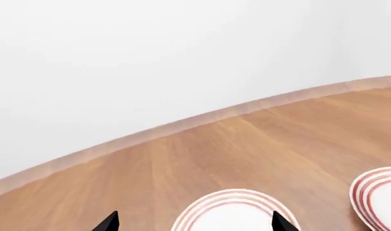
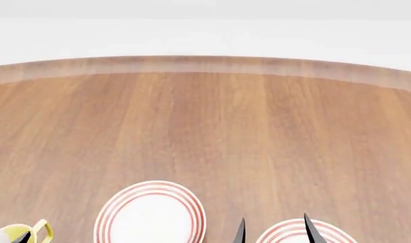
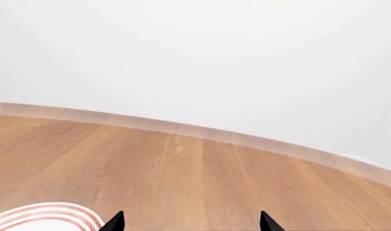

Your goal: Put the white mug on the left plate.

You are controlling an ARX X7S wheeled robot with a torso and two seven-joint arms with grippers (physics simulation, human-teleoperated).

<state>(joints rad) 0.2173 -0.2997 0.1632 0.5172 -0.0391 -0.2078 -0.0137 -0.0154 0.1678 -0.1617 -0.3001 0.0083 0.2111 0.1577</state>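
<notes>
step: haven't found the white mug yet, it's not in any view, so I'd say this is the search/approach bit
how to do it well: tilt the head down or back off first so the near edge of the tabletop (image 2: 212, 126) shows, then go for the tall all-white one, not the yellow-handled mug (image 2: 19, 234) peeking in at the head view's bottom left
left plate (image 2: 150, 212): bare, sitting near the front, well apart from the right plate (image 2: 306, 234)
left claw (image 1: 194, 224): only two black tips showing, spread wide, nothing between them, hovering off to the left of the left plate
right claw (image 3: 190, 222): same deal, tips wide apart, holding nothing
plates: 2, both red-ringed
mugs in view: 1, and it's the wrong one
claws: 2
</notes>
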